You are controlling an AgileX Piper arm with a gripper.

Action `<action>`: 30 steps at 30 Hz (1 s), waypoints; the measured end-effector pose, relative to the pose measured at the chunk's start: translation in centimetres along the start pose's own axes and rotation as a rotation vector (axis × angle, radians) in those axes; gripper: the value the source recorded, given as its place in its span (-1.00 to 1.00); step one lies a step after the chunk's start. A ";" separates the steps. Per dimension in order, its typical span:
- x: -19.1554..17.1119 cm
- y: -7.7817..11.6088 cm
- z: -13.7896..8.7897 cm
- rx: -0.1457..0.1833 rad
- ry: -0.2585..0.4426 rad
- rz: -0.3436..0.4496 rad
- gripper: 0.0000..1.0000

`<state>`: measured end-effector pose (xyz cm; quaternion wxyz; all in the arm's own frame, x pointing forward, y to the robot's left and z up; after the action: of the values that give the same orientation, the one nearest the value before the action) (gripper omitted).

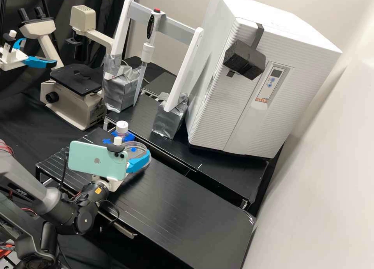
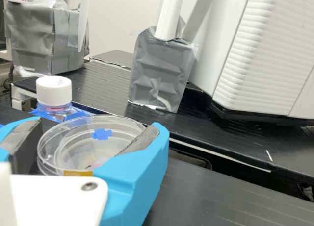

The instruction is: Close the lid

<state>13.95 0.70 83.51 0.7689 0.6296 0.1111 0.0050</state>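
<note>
At the bench's left part my gripper (image 1: 138, 163) is partly hidden behind the phone on the wrist, one blue finger along the near side of a clear round dish lid (image 1: 145, 149). In the wrist view the gripper (image 2: 98, 125) has its fingers at opposite sides of the clear lid (image 2: 73, 123), shut on its rim. A smaller clear ring, the dish (image 2: 73, 150), shows through the lid, off-centre to it. Whether the lid rests on the dish or hangs just above it, I cannot tell. A blue cross mark (image 2: 101, 134) shows within the rings.
A white-capped bottle (image 1: 122, 127) stands on blue tape close behind the dish. Farther back are a pipette stand (image 1: 183, 72) on silver-wrapped blocks, a microscope (image 1: 74, 97) and a large white incubator (image 1: 233, 105). Another arm's blue finger (image 1: 41, 62) shows at the upper left.
</note>
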 end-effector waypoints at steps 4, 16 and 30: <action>0.0 0.0 0.1 0.006 -0.007 0.001 -1.00; 0.2 0.4 1.2 0.029 -0.059 0.051 -1.00; 0.3 0.7 1.9 0.041 -0.103 0.097 -1.00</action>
<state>14.65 -0.98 84.46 0.7595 0.6492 0.0406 0.0076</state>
